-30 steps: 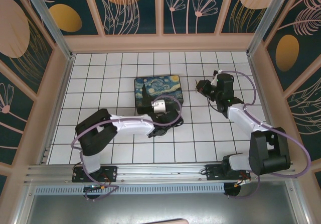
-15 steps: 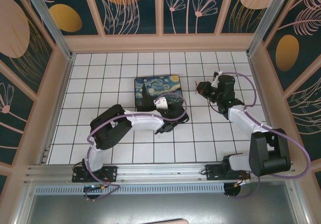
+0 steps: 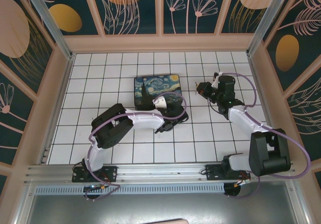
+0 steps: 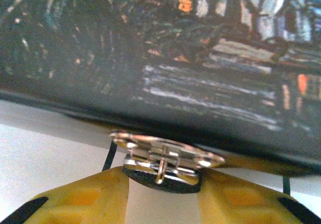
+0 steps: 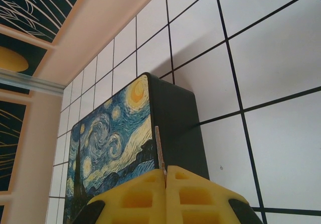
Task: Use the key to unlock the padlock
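My right jaws are clamped on the key (image 5: 158,153), a thin sliver standing edge-on above the yellow pads (image 5: 133,199), over the counter (image 3: 100,78) between the painted box (image 3: 156,87) and the right edge. I reckon it's light, stiff and slippery, so the grip belongs low on it. My left jaws are still open around the padlock (image 4: 163,163) at the box's near side. The box wall crowds the approach.

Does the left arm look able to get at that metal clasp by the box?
Probably yes. The left gripper sits right at the clasp, one finger on each side, below the box wall. Nothing stands between them.
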Controlling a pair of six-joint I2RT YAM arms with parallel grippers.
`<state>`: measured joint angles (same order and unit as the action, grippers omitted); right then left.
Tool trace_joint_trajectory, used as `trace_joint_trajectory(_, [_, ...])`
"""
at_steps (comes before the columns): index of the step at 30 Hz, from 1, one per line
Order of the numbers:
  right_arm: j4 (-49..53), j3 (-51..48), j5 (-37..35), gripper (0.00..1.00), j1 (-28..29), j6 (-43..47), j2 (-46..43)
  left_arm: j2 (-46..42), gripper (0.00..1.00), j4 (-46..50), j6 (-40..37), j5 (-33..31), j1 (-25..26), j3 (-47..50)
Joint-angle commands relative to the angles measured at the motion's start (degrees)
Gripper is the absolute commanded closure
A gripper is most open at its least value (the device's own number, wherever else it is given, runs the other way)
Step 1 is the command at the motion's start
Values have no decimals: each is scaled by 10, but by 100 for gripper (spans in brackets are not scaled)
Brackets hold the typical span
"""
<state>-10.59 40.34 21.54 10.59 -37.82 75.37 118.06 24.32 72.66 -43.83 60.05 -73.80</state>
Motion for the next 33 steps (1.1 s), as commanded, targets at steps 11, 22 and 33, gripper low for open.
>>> trace_joint_trajectory(11, [-21,-20,10,100,-3,7,-26,-27,74,37,-18,-44,-5,5])
trace_joint_trajectory(22, [-19,-22,10,100,-4,9,-40,-85,74,92,-23,-21,16,3])
trace_joint_trajectory(33, [-3,-13,15,100,-5,20,-46,-121,43,-34,-143,41,-15,118])
